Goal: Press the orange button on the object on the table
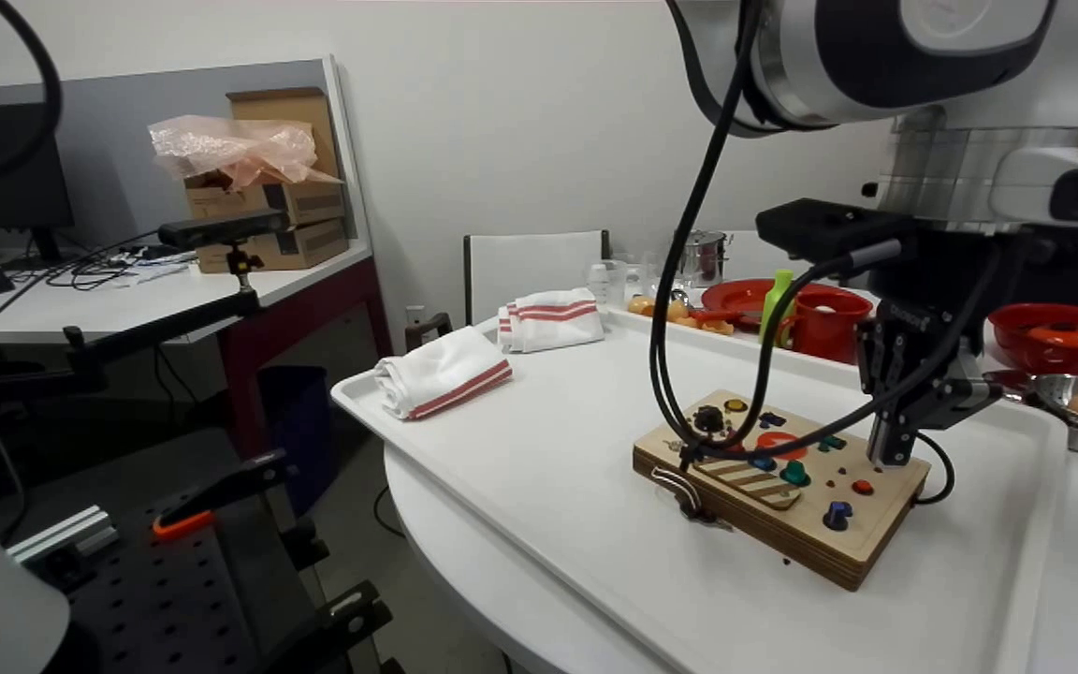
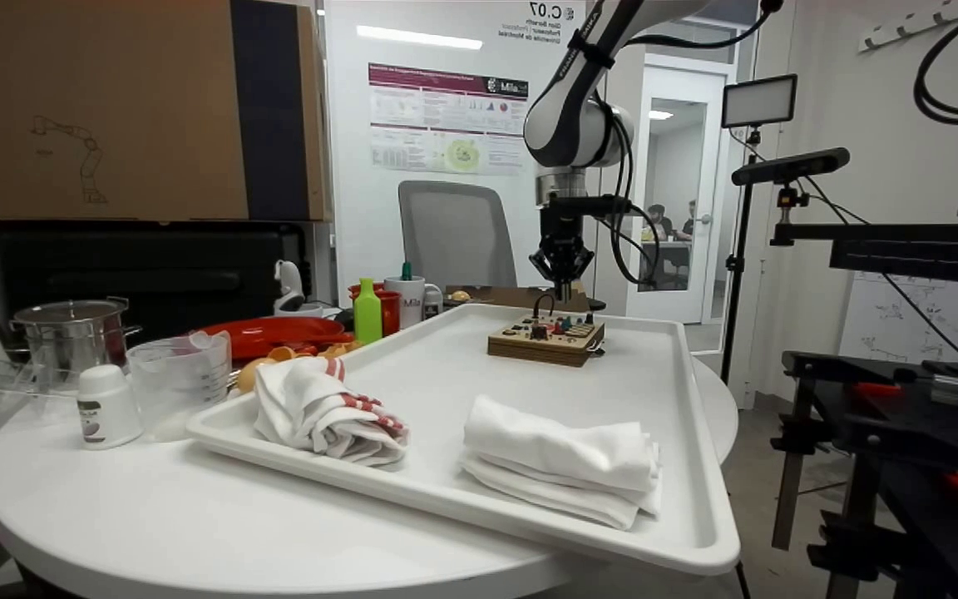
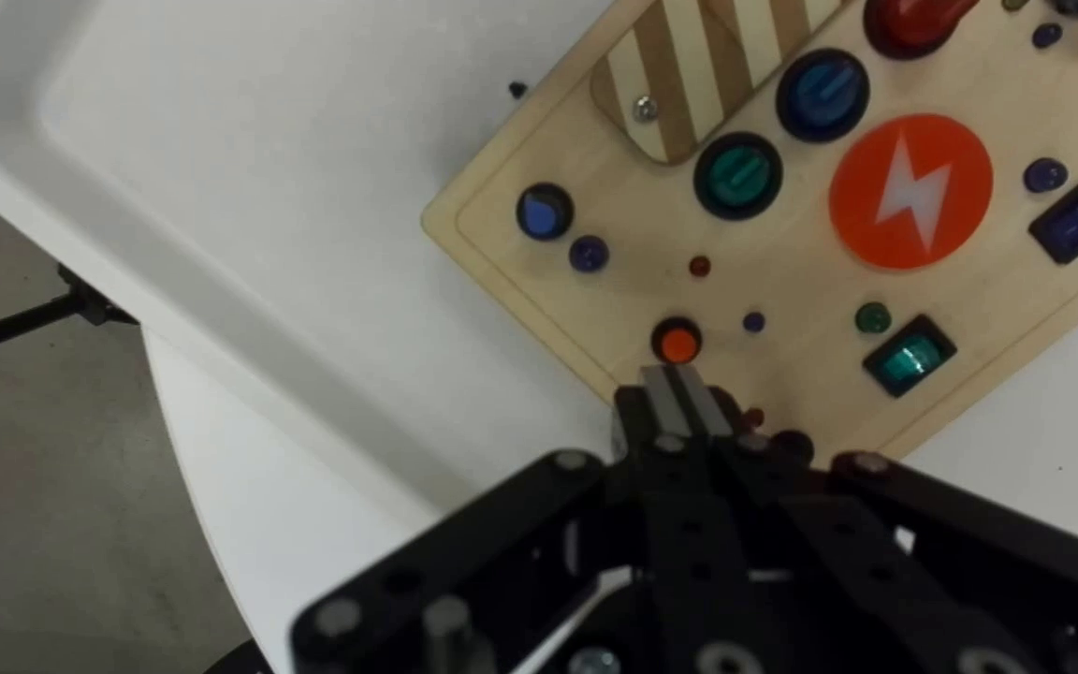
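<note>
One big round white desk point(image 2: 105, 524) carries all sorts of things. A robot arm point(image 2: 566, 133) reaches down over it in both exterior views. On the desk lies a long white tray point(image 1: 548, 449) with round corners and a raised edge. Two folded white cloths point(image 1: 445, 368) with red stripes rest near one end of the tray. Near the other end sits a flat wooden board point(image 3: 796, 262). The robot's black hand point(image 3: 673, 371) points down over that board, close to a corner. Its two fingers point(image 3: 662, 400) are pinched together, side by side, and they have hold of nothing. Outside the tray stand a red cup point(image 1: 829, 328) and, next to it, a skinny green bottle point(image 2: 368, 314). On the board is a round red spot point(image 3: 857, 201) with a white zigzag. Just beside the spot is a smaller green knob point(image 3: 737, 176). Smaller still is the orange button point(image 3: 679, 345), with a black ring around it. It is on the board, near a short edge, right beside the fingers. They do not touch the wood.
</note>
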Tool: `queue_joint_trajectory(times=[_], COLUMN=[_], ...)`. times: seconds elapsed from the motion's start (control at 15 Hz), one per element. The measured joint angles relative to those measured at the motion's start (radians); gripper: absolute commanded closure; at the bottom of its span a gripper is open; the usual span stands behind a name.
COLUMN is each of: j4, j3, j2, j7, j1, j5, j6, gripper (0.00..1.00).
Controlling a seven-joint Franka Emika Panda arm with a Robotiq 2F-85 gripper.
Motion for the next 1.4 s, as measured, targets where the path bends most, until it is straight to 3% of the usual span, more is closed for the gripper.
queue_joint_trajectory(times=[1.4], j4=[0.040], j3=[-0.002], j2=[0.044], j7=[0.047], j1=[0.006], j5=[0.007], j6=[-0.003], gripper=[1.00])
